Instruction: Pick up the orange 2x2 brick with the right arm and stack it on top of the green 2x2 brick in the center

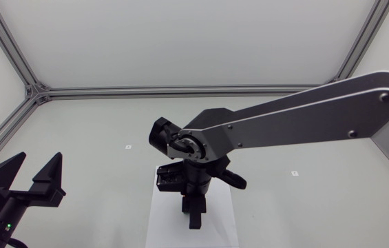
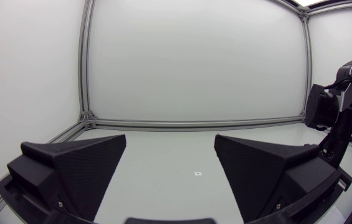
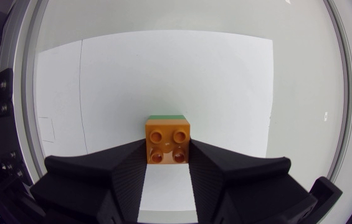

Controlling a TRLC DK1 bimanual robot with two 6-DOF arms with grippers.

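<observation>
Raised left gripper (image 1: 39,165): held at 8 o'clock above the table (image 1: 98,124) in the head view, its 2 wedge fingers spread wide and nothing between them.
Marker (image 2: 197,173): a small mark on the table, ahead of the gap between the left gripper's fingers in the left wrist view.
White sheet (image 1: 158,224): lies at 6 o'clock from the table's middle in the head view, under the right gripper (image 3: 167,152).
Orange 2x2 brick (image 3: 168,142): sits between the right gripper's fingers over the white sheet, its 4 studs facing the wrist camera.
Green 2x2 brick (image 3: 166,116): shows only as a thin strip just past the orange brick's far edge, and the orange brick covers the rest. Whether the 2 are pressed together cannot be told.
Right gripper: clenched on the orange brick, 1 finger against each of 2 opposite sides, pointing down at the sheet.
Right arm (image 1: 304,117): comes in from 3 o'clock to the table's middle and hides both bricks in the head view.
</observation>
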